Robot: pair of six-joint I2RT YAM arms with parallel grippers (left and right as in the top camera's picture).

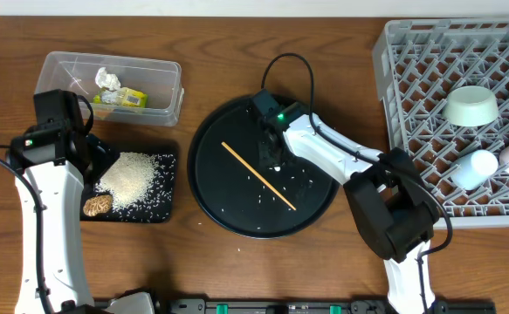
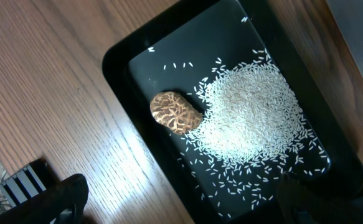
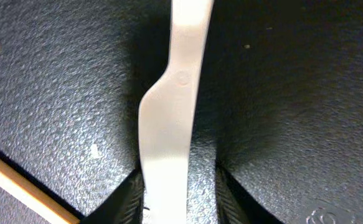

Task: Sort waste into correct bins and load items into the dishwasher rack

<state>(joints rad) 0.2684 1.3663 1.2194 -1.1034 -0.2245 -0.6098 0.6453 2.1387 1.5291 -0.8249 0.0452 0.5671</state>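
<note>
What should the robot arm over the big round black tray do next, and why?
Probably the right gripper should close its jaws fully on the white plastic knife. The jaws stand either side of the knife's handle, with a gap showing on one side. The knife lies on the large round black tray, not yet in the grey plastic dishwasher rack.

White rice (image 2: 249, 118) on black tray (image 2: 114, 62), grey lattice rack (image 1: 420, 96)
</note>
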